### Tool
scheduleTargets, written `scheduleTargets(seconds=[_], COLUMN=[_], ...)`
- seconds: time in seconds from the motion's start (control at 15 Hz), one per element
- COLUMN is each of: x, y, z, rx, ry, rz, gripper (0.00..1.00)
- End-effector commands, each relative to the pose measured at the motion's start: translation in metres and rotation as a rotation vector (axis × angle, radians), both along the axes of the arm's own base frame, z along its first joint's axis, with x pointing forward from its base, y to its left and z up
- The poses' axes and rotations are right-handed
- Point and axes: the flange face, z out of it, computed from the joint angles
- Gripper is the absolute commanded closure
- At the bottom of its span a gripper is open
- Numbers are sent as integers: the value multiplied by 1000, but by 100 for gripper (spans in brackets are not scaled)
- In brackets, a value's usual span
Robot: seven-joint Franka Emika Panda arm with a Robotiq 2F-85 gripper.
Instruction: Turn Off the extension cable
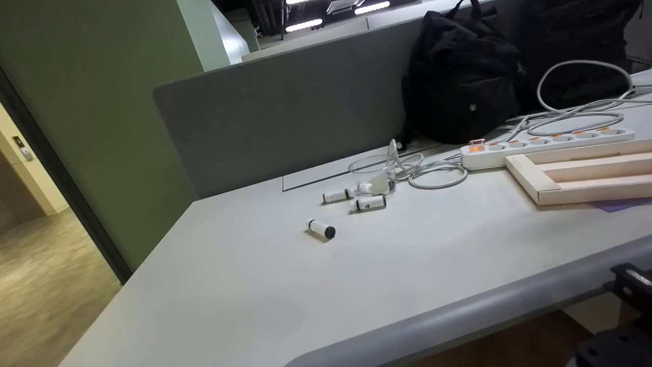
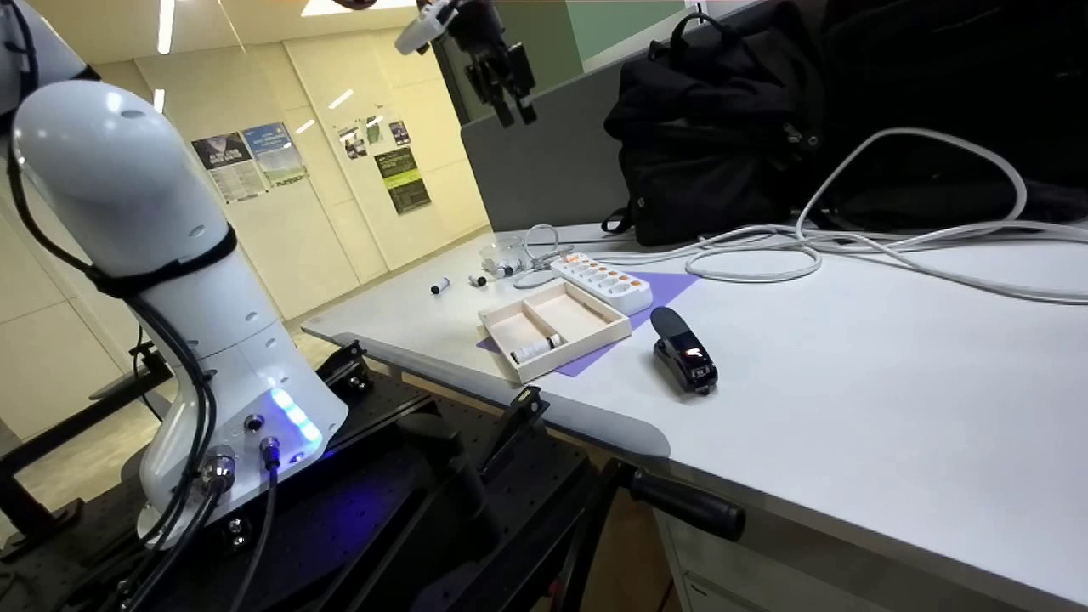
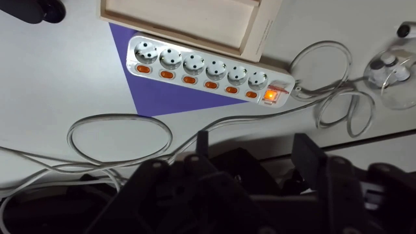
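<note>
The extension cable is a long white power strip (image 3: 182, 73) with a row of round sockets and small orange switches. It lies on the table in both exterior views (image 1: 540, 149) (image 2: 608, 285). The end switch (image 3: 270, 95) glows bright orange, and a clear cover stands by it; the glow also shows in an exterior view (image 1: 477, 147). White cord leaves the strip beside this end. My gripper (image 2: 517, 117) is high above the table. In the wrist view its fingers (image 3: 250, 143) are wide apart with nothing between them, and the strip lies ahead of the fingertips.
A pale wooden tray (image 3: 253, 48) lies right along the strip, over a purple sheet (image 3: 156, 94). Loose white cords (image 3: 120, 117) loop across the table. Black backpacks (image 2: 705, 136) stand by the grey divider (image 1: 305, 117). A clear cup (image 1: 369, 164), small bottles (image 1: 321, 228) and a black stapler (image 2: 684, 350) are nearby.
</note>
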Motion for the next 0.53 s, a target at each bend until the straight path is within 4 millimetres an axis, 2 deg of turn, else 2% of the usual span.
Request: scheduleTargets(seconds=[0.0,0.2,0.33,0.4,0.47], x=[56,90,107,111,92], y=[-17,-16,-13,-10,-13], z=[-33,-60,-70,-72,-75], rx=[53,95,102,99,83], ry=[-20,-10,26,78,31], rz=[-117,-172,-171,-152,-134], gripper=[62,82,96,99,85])
